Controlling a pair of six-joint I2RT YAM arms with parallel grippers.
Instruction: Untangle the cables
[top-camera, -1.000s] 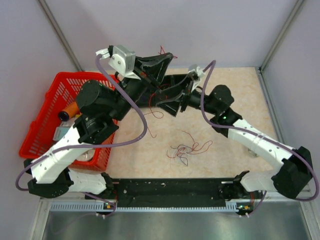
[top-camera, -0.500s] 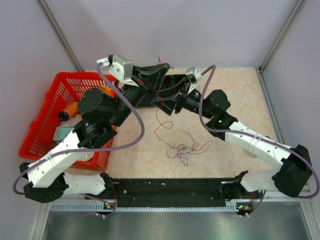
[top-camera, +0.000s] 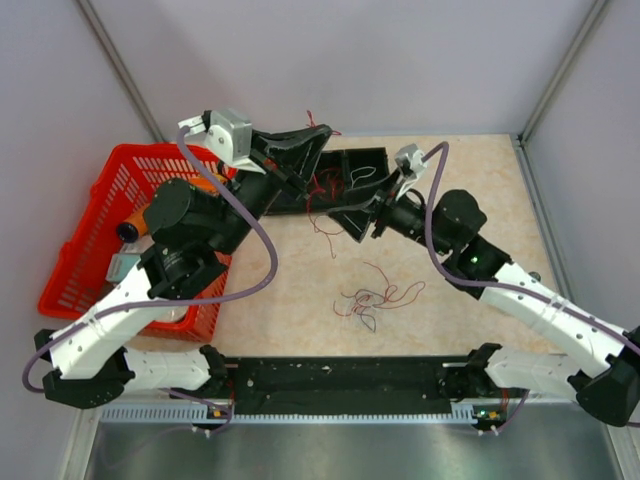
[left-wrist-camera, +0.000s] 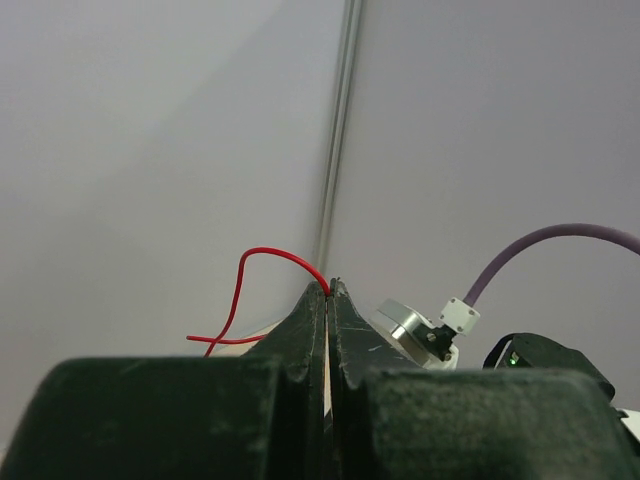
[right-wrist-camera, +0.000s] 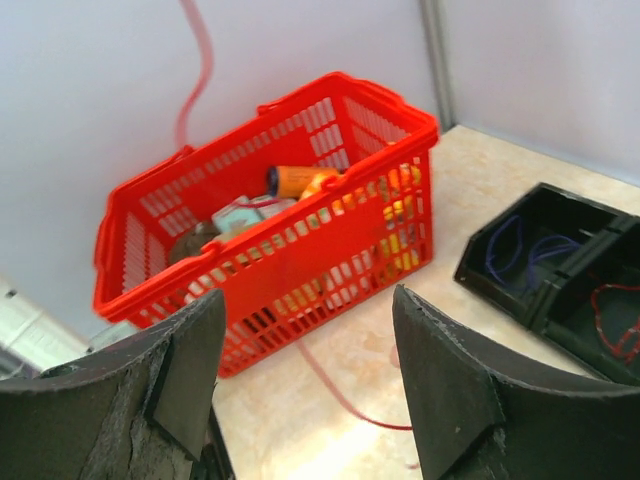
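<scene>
My left gripper (top-camera: 322, 132) is raised over the back of the table and shut on a red cable (top-camera: 322, 228) that hangs down from it. In the left wrist view the jaws (left-wrist-camera: 328, 287) are pressed together, with the red cable (left-wrist-camera: 244, 272) looping out of their tips. My right gripper (top-camera: 352, 215) is open and empty just right of the hanging cable. Its fingers (right-wrist-camera: 190, 365) stand wide apart, and the blurred red cable (right-wrist-camera: 345, 392) shows between them. The rest of the cables lie in a red and dark tangle (top-camera: 375, 298) on the table.
A black divided tray (top-camera: 365, 160) lies at the back. It holds a blue cable (right-wrist-camera: 512, 245) and a red cable (right-wrist-camera: 615, 322) in separate compartments. A red basket (top-camera: 90, 240) with several objects stands at the left, and also shows in the right wrist view (right-wrist-camera: 300, 235).
My right gripper has drawn back to the right, away from the left gripper. The red cable's lower end has lifted off the tangle and now hangs free from the left gripper.
</scene>
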